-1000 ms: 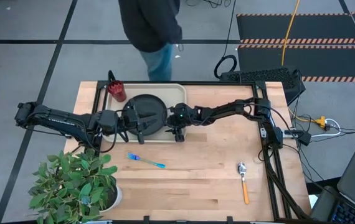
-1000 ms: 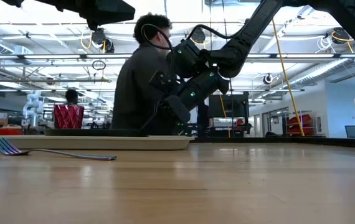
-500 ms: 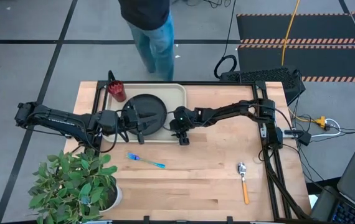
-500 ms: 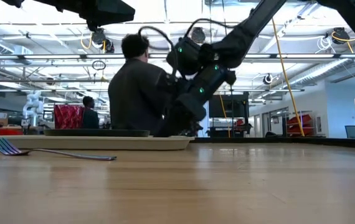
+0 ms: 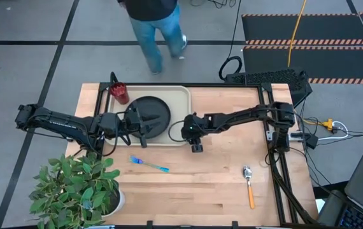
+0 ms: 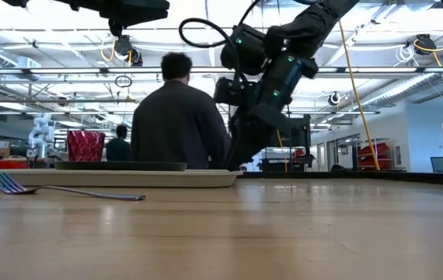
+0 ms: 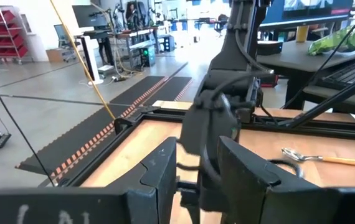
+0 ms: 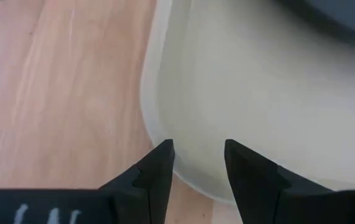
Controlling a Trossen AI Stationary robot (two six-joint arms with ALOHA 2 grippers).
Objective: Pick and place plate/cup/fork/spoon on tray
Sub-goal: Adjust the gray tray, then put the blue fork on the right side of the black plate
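Wood table [image 5: 220, 184]; right claw [image 5: 196, 145] open, angled down by tray [image 5: 183, 95] corner.

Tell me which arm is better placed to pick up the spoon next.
The right arm, probably. Its gripper is open and empty just off the tray corner, on the same side of the table as the spoon. The left gripper sits over the plate, farther from the spoon.

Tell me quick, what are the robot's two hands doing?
Left gripper: open, holding nothing, over the plate.
Right gripper: open, holding nothing, at the tray corner.
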